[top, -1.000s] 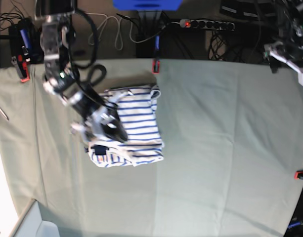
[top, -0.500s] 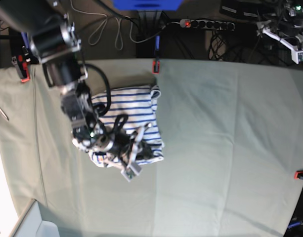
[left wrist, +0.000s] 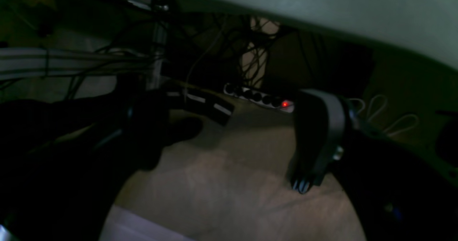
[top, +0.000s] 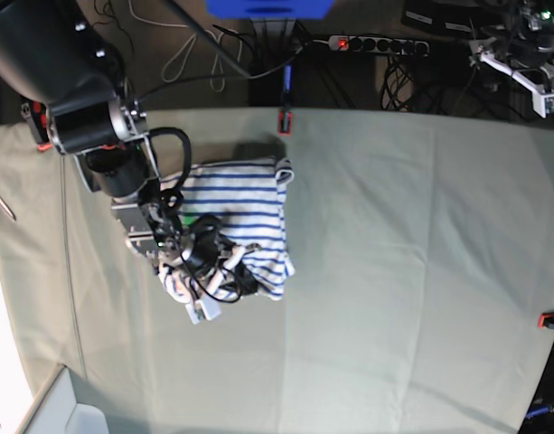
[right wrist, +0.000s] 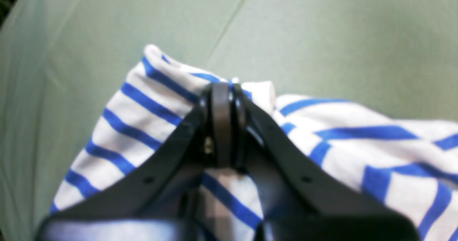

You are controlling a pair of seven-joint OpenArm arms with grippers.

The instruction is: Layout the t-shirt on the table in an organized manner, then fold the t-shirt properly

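Vs. 1 s ago: right arm (top: 96, 117) now reaches in from the upper left at a steeper angle, wrist lower on the shirt (top: 245, 212); shirt's near edge is drawn up and narrower, the lower right corner that lay flat is pulled in. Left arm has shifted a little at the far right corner. Count: 1 shirt, 1 table (top: 421, 271), 2 arms, 3 red clamps in base view (2 far edge (top: 284, 120), 1 right edge (top: 551, 318)), 1 power strip (top: 378, 42) w/ red lamp. Right gripper (right wrist: 222, 91): jaws pressed together, tips meeting at a bunched fold at the shirt's edge; fabric humps up around the tips, so shut tips pressing on the shirt. Left gripper (left wrist: 232, 141): jaws spread wide, nothing between them, held off the table over the floor and cables; only one finger (left wrist: 318, 141) is clearly lit. Shirt: soft white knit, thin blue stripes, partly folded, rumpled at near side, lying on table left of centre. Table: pale grey-green cloth, flat, faint crease lines. Gripper fingers: black, smooth, curved plastic.
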